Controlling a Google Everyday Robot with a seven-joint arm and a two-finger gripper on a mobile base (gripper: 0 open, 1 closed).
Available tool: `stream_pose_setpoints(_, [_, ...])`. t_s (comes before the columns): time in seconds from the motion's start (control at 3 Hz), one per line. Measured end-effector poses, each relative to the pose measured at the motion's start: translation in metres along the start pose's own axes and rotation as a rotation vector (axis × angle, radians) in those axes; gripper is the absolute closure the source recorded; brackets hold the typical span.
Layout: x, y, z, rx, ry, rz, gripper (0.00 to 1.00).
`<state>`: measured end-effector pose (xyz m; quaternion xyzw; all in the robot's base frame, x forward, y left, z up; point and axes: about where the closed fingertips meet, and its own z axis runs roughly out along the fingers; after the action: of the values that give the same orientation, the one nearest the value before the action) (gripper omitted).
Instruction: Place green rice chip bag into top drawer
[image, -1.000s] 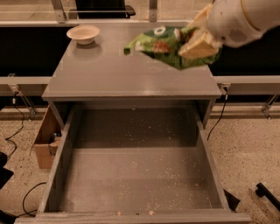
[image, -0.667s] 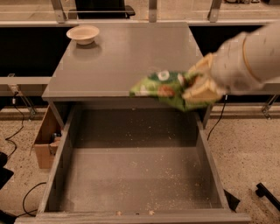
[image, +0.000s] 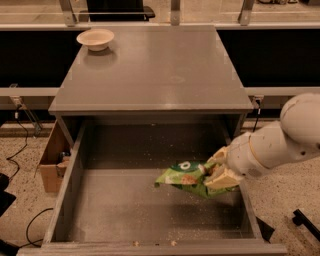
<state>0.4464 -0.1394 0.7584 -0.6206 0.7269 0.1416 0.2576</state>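
The green rice chip bag (image: 187, 177) is crinkled and bright green with chip pictures. My gripper (image: 219, 175) is shut on its right end and holds it inside the open top drawer (image: 75, 200), on the right side, low over the crumb-speckled floor. I cannot tell whether the bag touches the floor. My white arm (image: 280, 142) reaches in from the right, over the drawer's right wall.
A white bowl (image: 95, 39) sits at the back left of the grey cabinet top (image: 150, 70). A cardboard box (image: 50, 160) stands on the floor left of the cabinet. Cables (image: 30, 227) lie at the lower left. A dark object (image: 305, 222) lies at the lower right.
My gripper has carried the bag from above the cabinet top down past the front edge and into the drawer, on its right side.
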Motion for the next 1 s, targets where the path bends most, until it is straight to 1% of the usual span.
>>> stream_pose_setpoints(0.33, [0.0056,0.0025,0.0098,-0.022,-0.008,0.009,0.82])
stream_pose_setpoints(1.0, [0.0046,0.0039,0.0116,-0.026,-0.007,0.006,0.36])
